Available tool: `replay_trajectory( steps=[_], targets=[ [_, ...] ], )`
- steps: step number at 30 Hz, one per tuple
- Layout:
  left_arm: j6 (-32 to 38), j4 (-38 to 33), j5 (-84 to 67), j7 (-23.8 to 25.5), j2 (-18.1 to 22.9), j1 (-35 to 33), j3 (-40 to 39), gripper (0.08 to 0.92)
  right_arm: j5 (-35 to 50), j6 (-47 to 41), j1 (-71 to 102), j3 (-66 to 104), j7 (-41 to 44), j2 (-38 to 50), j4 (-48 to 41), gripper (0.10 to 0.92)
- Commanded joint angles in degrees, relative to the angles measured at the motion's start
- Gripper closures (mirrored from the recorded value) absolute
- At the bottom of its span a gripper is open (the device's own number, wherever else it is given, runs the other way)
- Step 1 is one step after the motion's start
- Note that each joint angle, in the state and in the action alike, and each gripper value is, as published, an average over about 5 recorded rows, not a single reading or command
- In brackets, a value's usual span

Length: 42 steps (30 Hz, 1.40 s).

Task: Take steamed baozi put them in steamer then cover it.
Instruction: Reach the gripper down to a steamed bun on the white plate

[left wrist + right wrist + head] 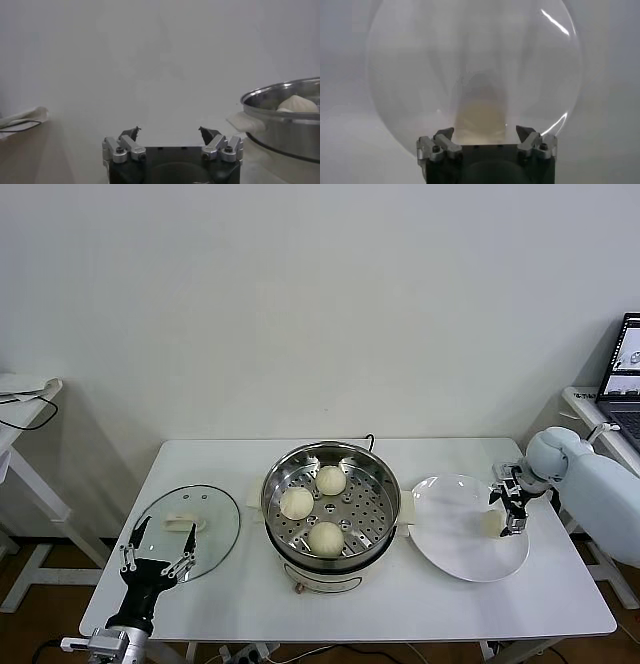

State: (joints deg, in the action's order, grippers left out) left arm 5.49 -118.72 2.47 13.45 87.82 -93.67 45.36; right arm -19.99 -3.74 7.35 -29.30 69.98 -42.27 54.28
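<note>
A: Where do the buns stand?

B: Three steamed baozi (326,538) lie on the perforated tray inside the steamer (378,514), which sits mid-table. The fourth baozi (489,523) rests on the white plate (450,549), just beside the steamer on the robot's right.

A: And the right gripper?

B: The right gripper (509,512) is down at the plate's outer edge, right at that last bun. In its own wrist view the fingers (443,134) are spread wide, with the pale bun (480,114) just ahead of them and the gap empty. So it has hold of nothing as I read it.

A: Which step is that?

B: I judge it the fetching of the final bun. The next move calls for pushing forward so the fingers straddle it, then closing gently, since soft dough will dent under a hard squeeze. After that comes a lift over the steel rim to the bare patch of tray.

A: The left arm?

B: The left gripper (158,556) waits at the near edge of the glass lid (215,529), which lies flat on the table (420,604) on the steamer's other side. Its fingers are apart and empty. The cover is not yet on.

A: Any writing to read?

B: None that I can make out on pot, plate or lid. A laptop (624,374) stands at the far right, but its screen is too small to read.
</note>
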Motion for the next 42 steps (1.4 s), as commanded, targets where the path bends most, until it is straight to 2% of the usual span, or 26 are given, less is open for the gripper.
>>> replay_trajectory(
  steps=[1,13,21,30,36,42],
  targets=[
    [0.03,0.10,0.15,-0.04,0.03,-0.06,-0.13,0.177,-2.01,0.39,1.39,1.65,-0.23,-1.04,-1.19,0.203],
    [-0.01,0.10,0.30,-0.15,0.01,0.13,-0.44,0.177,-2.84,0.40,1.46,1.81,0.51,-1.20,-1.13,0.207],
    [-0.02,0.38,0.31,-0.18,0.05,0.37,-0.60,0.177,-3.12,0.50,1.56,1.86,0.58,-1.50,-1.27,0.316],
    [-0.01,0.18,0.32,-0.23,0.08,0.34,-0.63,0.177,-1.75,0.22,0.74,1.07,1.42,-0.51,0.30,0.345],
    [0.04,-0.19,0.39,-0.32,0.13,0.13,-0.60,0.177,5.28,-2.15,-4.78,-5.27,2.80,3.58,5.18,0.347],
    [0.09,-0.42,0.64,-0.42,0.16,0.23,-0.93,0.177,16.87,-8.77,-16.45,-17.59,3.97,9.79,14.94,0.344]
  ],
)
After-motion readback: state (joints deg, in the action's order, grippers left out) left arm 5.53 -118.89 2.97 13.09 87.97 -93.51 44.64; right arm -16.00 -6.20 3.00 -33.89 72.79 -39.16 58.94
